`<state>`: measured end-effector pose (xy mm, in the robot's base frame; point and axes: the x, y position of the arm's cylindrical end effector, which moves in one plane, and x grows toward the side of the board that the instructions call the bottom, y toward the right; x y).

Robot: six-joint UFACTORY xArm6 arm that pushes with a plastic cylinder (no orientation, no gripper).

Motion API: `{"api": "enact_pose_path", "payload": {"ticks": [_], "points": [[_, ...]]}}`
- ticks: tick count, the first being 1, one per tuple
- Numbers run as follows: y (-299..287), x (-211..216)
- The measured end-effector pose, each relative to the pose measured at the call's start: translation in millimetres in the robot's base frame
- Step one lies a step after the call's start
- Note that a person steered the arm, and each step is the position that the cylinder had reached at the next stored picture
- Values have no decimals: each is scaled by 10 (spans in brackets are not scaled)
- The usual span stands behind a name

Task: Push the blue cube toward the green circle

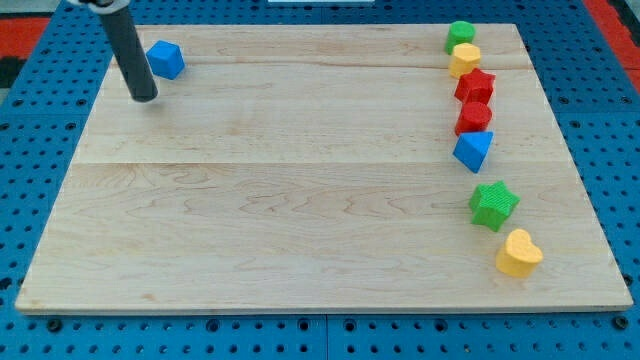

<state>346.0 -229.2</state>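
Observation:
The blue cube (166, 59) sits near the board's top left corner. My tip (145, 97) rests on the board just below and left of the cube, a small gap apart from it. The green circle (460, 35) stands at the top right, at the head of a column of blocks. The rod rises from the tip up and to the left, out of the view's top.
Below the green circle, going down the right side: a yellow block (464, 60), a red star (476, 86), a red block (473, 118), a blue triangle-like block (473, 150), a green star (493, 204), a yellow heart (518, 253). The wooden board (300, 200) lies on a blue pegboard.

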Motion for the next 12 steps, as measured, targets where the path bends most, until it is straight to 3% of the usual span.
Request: {"api": "enact_pose_path", "payload": {"ticks": [1,2,5,7,9,12], "points": [[-528,263],[-334,-244],[414,-1018],[-55,-1132],[640,-1544],[1389,-1539]]}}
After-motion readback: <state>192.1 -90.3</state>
